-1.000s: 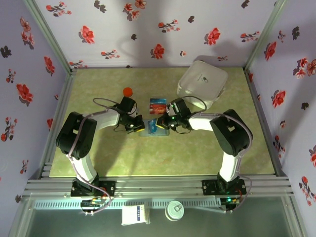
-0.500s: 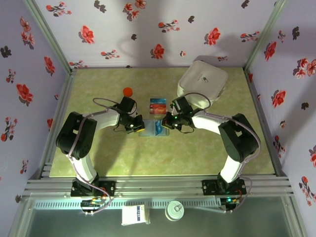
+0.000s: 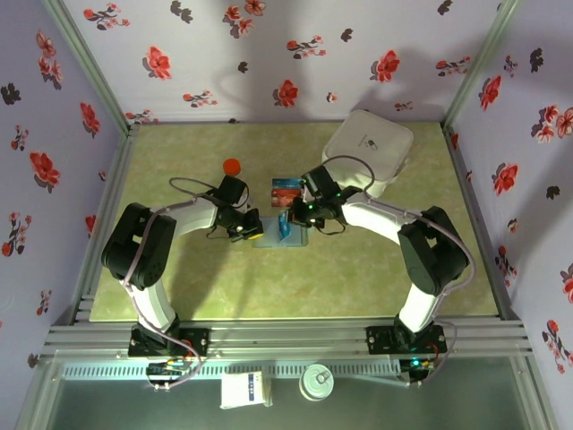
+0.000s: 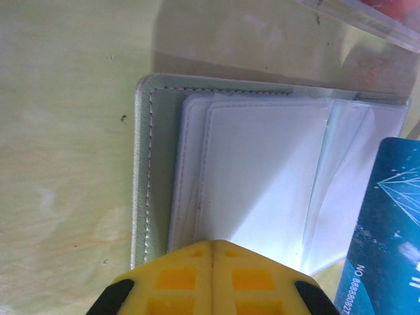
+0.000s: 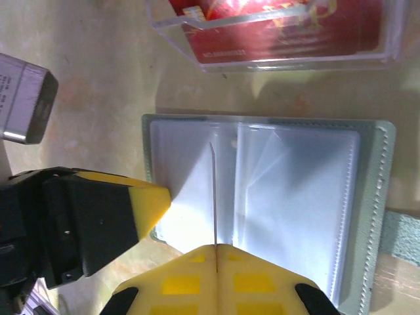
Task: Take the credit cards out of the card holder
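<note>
Pinning the holder (image 4: 143, 177) flat on the table (image 3: 358, 278) between your arms, your left gripper (image 4: 211, 259) pressed its closed fingers (image 4: 177, 275) on one panel, likely so it could not lift; your right gripper (image 5: 215, 259) pinched a blue card (image 4: 387, 230) edge-on above the sleeves (image 5: 295, 197).

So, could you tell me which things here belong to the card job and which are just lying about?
Job: card holder, blue card pinched in the right pincer, left pincer pressed on the holder, red card in the clear box.
Lying about: white case, small orange round thing.
</note>
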Tool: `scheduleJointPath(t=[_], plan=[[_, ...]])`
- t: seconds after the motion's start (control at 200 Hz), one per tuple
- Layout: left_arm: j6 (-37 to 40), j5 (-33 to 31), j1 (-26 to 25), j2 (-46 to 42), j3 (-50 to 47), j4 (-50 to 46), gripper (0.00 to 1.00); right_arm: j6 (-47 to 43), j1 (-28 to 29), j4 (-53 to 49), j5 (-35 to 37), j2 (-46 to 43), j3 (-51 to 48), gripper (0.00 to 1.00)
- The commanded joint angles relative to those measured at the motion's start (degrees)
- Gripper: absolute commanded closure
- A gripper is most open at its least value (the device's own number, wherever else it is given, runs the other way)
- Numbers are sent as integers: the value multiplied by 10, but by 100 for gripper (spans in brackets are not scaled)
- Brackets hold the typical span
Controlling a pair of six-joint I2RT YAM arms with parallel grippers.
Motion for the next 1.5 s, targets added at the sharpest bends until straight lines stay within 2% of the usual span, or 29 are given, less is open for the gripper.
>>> scheduleJointPath(t=[0.0, 0.53, 1.04, 1.27, 1.495], plan=[[7, 1, -4, -21, -6, 3, 100, -14, 8, -27, 21, 16, 21, 99], [3, 8, -4, -25, -16, 17, 100, -16, 32, -74, 82, 47, 52, 97], [3, 14, -4, -15, -27, 32, 100, 5, 42, -62, 72, 60, 62, 87], [4, 15, -4, -13, -30, 34, 100, 5, 44, -60, 65, 67, 66, 87], [5, 15, -2, -15, -31, 33, 100, 5, 44, -62, 64, 69, 68, 92]])
